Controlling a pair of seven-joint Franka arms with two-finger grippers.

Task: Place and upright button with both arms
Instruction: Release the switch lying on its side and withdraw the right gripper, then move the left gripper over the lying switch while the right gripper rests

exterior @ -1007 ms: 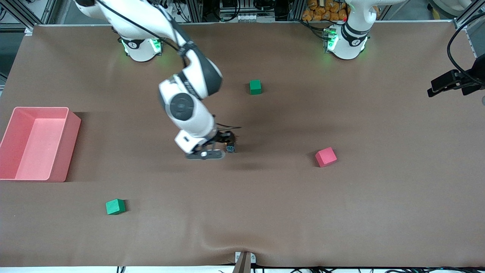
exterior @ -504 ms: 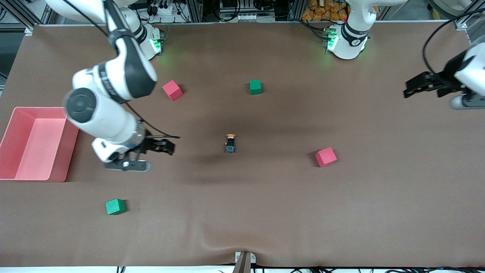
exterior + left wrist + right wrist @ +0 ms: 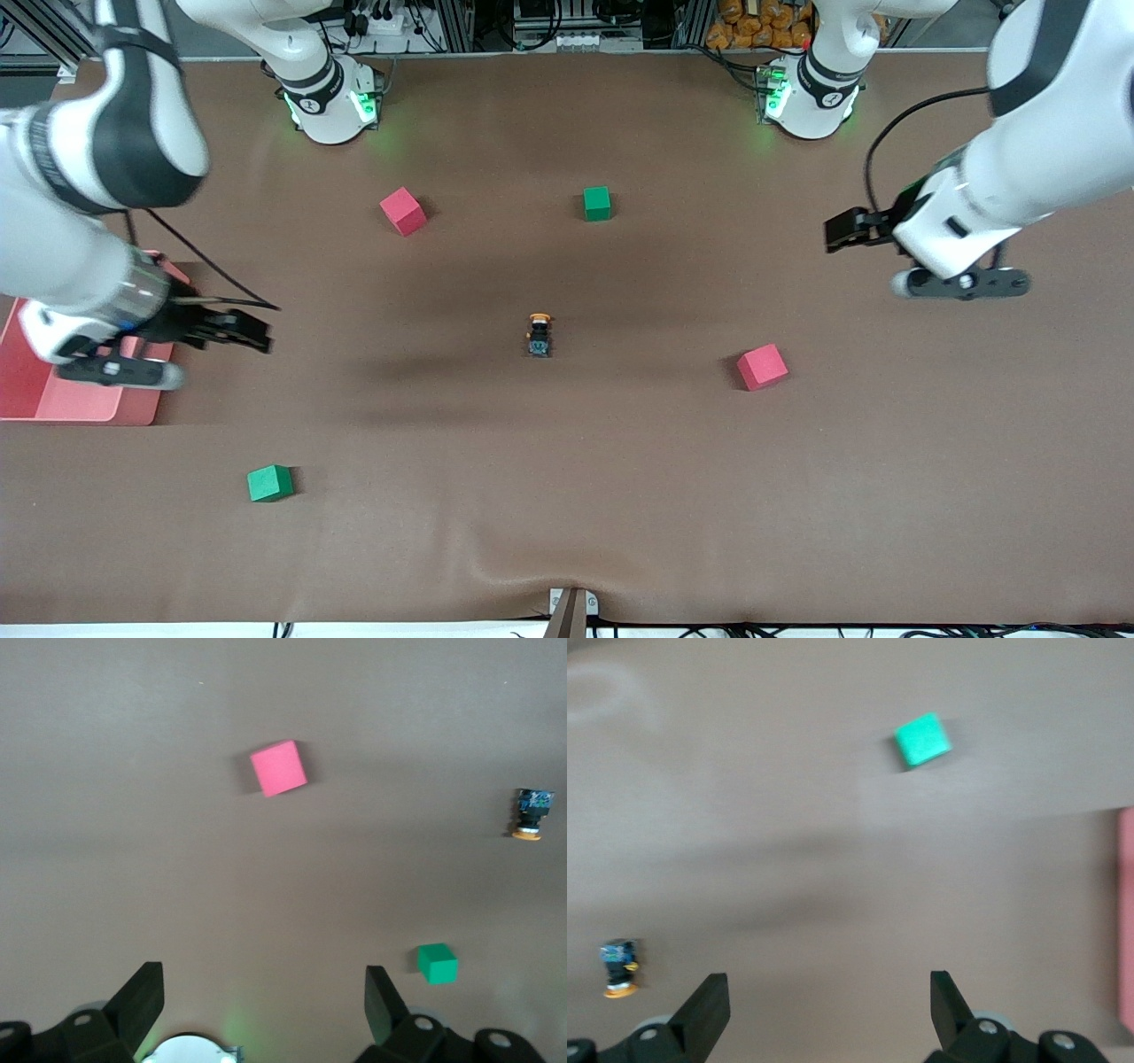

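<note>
The button (image 3: pixel 539 335) lies alone on the brown worktop (image 3: pixel 620 496) at its middle, roughly midway between the two grippers and touched by neither; it seems to be on its side, orange cap at one end, though it is small from the front camera. The right gripper (image 3: pixel 252 335), fingers spread wide and holding nothing, hangs just beside the pink bin (image 3: pixel 53 403) at the right arm's end of the worktop. The left gripper (image 3: pixel 837 232), likewise spread and holding nothing, is up over the left arm's end, with a red cube (image 3: pixel 762 366) between it and the button. Another red cube (image 3: pixel 403 211) and two green cubes (image 3: pixel 597 203) (image 3: pixel 269 483) lie well apart from both grippers.
</note>
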